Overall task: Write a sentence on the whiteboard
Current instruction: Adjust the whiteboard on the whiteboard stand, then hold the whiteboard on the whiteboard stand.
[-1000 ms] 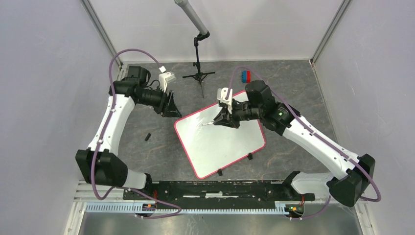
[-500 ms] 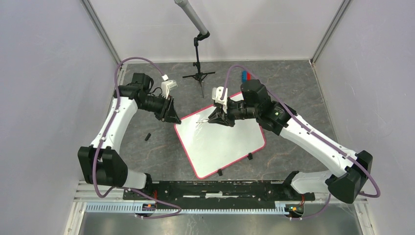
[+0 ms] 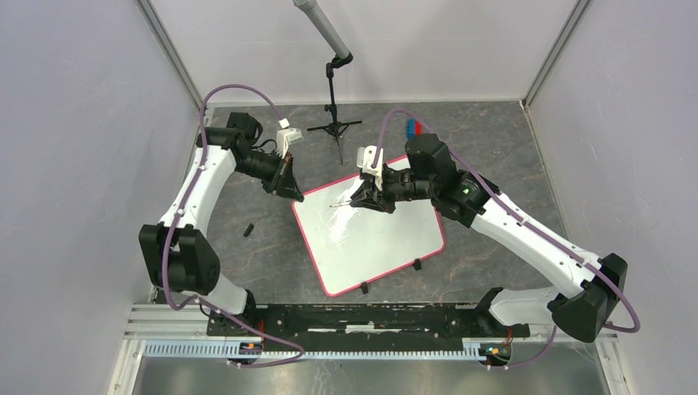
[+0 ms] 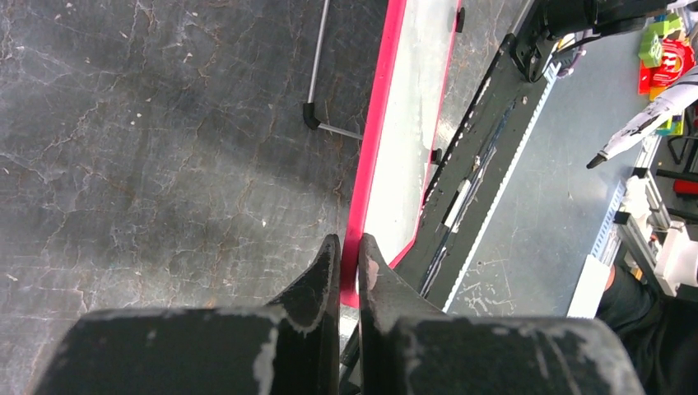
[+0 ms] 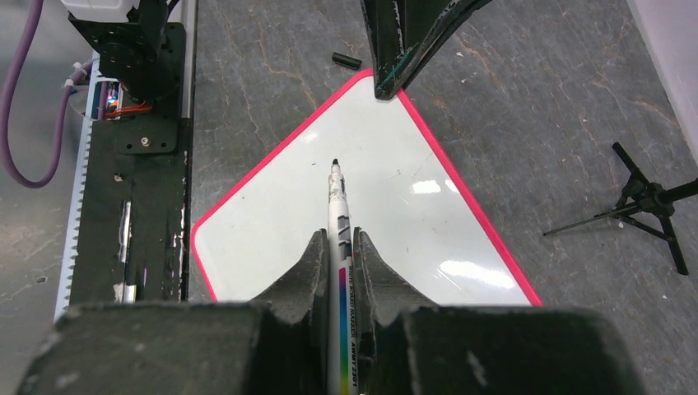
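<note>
Left wrist: my left hand (image 4: 347, 247) just clamped the whiteboard (image 4: 411, 123) rim; right hand (image 5: 337, 240) grips marker (image 5: 337, 210), board ahead blank, so start writing.

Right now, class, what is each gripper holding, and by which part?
The right gripper holds the marker by its barrel, tip pointing at the whiteboard. The left gripper pinches the whiteboard's pink rim at a corner.
</note>
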Available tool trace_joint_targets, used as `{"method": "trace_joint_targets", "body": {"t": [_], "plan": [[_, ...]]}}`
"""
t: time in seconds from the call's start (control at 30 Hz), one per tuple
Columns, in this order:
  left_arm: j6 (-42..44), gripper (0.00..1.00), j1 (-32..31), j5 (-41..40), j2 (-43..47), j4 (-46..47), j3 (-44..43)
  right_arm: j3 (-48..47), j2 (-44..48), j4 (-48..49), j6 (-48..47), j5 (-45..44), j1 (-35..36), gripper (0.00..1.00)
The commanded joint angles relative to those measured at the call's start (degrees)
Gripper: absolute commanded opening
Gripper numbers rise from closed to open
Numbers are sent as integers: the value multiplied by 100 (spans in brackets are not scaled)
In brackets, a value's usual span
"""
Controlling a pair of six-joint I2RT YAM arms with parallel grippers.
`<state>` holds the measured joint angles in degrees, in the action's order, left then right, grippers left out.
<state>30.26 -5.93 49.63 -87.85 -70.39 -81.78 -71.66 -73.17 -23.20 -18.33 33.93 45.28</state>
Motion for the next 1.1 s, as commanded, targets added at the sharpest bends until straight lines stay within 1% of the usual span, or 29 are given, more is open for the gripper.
{"method": "trace_joint_targets", "body": {"t": [0.0, 0.1, 0.13, 0.17, 0.2, 0.23, 0.3, 0.37, 0.4, 0.43, 0.57, 0.73, 0.97, 1.07], "plan": [[785, 2, 39, -352, -162, -229, -481, -41, 21, 101, -21, 104, 28, 0], [821, 3, 37, -455, -296, -290, -627, -52, -18, 150, -4, 91, 63, 0], [778, 6, 40, -473, -300, -291, -644, -59, -29, 170, 3, 65, 69, 0], [659, 12, 42, -452, -300, -291, -649, -74, -54, 197, 5, 17, 95, 0], [572, 21, 65, -318, -267, -295, -629, -96, -85, 223, 5, -31, 110, 0], [476, 33, 118, -118, -188, -299, -584, -130, -129, 238, 5, -96, 137, 0], [359, 53, 277, 255, 17, -248, -421, -213, -224, 266, -13, -248, 195, 0], [12, 59, 530, 527, 288, 173, -62, -282, -303, 312, -9, -389, 267, 0], [-197, 60, 583, 638, 440, 379, 121, -320, -348, 339, -4, -463, 317, 0], [-303, 60, 766, 723, 536, 545, 320, -336, -382, 363, -6, -547, 380, 0], [-484, 60, 812, 907, 793, 820, 740, -348, -502, 546, -5, -981, 671, 0], [-462, 60, 801, 1036, 644, 839, 897, -531, -765, 569, 7, -1162, 937, 0], [-402, 52, 796, 1231, 577, 838, 953, -554, -1037, 420, -161, -1594, 1275, 0], [-384, 47, 790, 1268, 560, 837, 953, -551, -1112, 419, -180, -1751, 1348, 0]]}}
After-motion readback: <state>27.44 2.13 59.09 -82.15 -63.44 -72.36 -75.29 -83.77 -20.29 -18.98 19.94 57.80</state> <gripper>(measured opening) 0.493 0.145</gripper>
